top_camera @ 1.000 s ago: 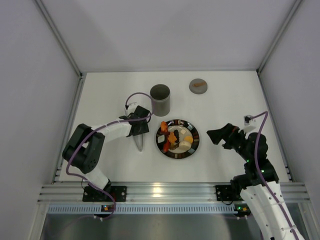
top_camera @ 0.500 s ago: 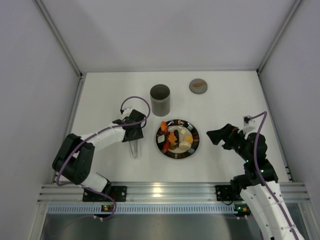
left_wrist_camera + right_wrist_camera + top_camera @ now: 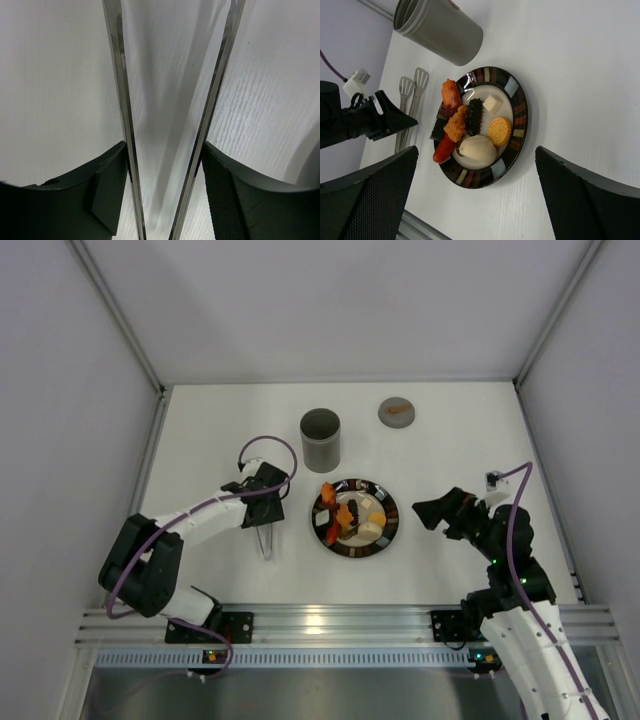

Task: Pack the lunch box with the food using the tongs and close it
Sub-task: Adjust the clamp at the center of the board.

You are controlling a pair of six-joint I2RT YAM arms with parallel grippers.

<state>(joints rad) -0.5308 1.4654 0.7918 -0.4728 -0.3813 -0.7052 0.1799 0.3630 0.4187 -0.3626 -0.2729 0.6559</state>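
The silver tongs (image 3: 266, 538) lie on the table left of the plate, tips toward the back. My left gripper (image 3: 263, 500) holds them near the middle. In the left wrist view each finger (image 3: 107, 175) presses the outside of a tongs arm (image 3: 121, 110). The grey lunch box (image 3: 320, 439) stands upright and lidless behind the plate (image 3: 391, 530). The food (image 3: 349, 515), orange, red, black and cream pieces, sits on the plate. My right gripper (image 3: 426, 512) hovers open to the right of the plate, with the food (image 3: 470, 130) seen between its fingers.
The flat grey lid (image 3: 397, 412) with an orange mark lies at the back right. White walls close in the table on three sides. The right wrist view also shows the lunch box (image 3: 440, 29) and tongs (image 3: 412, 95) beyond the plate (image 3: 521, 125).
My left gripper has narrowed onto the tongs and shifted a little left, carrying the tongs with it. The left elbow has swung left. The right arm has not moved.
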